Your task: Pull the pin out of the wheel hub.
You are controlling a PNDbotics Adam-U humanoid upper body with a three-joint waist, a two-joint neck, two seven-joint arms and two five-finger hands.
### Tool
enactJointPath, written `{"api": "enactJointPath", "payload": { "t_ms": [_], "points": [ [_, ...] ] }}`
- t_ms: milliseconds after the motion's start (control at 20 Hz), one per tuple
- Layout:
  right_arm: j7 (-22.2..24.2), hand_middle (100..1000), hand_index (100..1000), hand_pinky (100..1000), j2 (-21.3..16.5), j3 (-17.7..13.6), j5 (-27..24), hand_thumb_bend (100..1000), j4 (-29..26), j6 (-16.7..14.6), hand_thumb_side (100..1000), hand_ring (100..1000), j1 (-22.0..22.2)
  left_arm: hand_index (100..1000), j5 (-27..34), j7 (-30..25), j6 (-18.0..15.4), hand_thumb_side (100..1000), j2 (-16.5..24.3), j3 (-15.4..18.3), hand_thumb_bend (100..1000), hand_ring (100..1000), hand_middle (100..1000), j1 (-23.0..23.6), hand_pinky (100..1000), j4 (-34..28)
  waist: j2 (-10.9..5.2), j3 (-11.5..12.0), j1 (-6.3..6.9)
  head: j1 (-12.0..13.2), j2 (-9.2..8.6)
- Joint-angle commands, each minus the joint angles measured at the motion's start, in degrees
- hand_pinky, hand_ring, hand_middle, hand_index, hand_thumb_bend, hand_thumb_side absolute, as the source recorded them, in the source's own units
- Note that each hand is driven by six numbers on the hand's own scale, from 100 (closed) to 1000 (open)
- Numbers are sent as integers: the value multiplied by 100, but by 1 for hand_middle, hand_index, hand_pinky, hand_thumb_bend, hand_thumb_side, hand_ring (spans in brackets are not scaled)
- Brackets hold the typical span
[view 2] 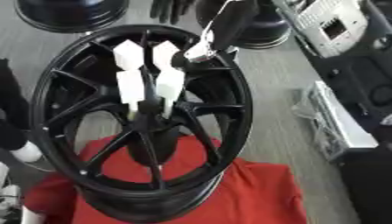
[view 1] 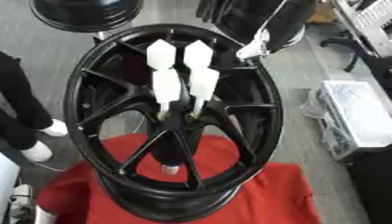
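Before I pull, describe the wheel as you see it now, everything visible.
The wheel is a glossy black spoked rim, seemingly painted metal, tilted up towards the camera, its lower edge resting on a red cloth. Thin paired spokes run from the dark hub to the rim. Four white pointed pieces stand in two pairs over the hub. A black arm with a silver part reaches the upper right rim; whether it touches is unclear.

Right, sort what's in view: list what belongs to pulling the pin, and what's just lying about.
For the job:
- wheel
- hub
- white pins, standing in the hub
- right arm, reaching in over the rim from the upper right

Lying about:
- red cloth under the wheel
- second wheel, far left
- white crate on the floor, right
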Motion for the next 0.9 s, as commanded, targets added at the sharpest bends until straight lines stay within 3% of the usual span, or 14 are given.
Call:
{"api": "enactJointPath", "payload": {
  "t_ms": [50,550,900],
  "points": [
    [-60,691,787,815,-35,-50,116,491,-66,64,271,735,-24,823,80,142,-58,848,142,198,184,820,743,-61,775,-27,-119,10,34,-24,-11],
    [-104,692,785,808,143,45,445,476,87,204,274,727,185,822,213,358,-236,830,138,438,188,821,744,-106,776,-228,-91,44,19,-111,-11],
    [-197,691,784,765,202,76,622,475,195,297,275,636,247,822,196,367,-216,830,137,437,185,822,744,-109,776,-275,-87,54,16,-142,-11]
  ]
}}
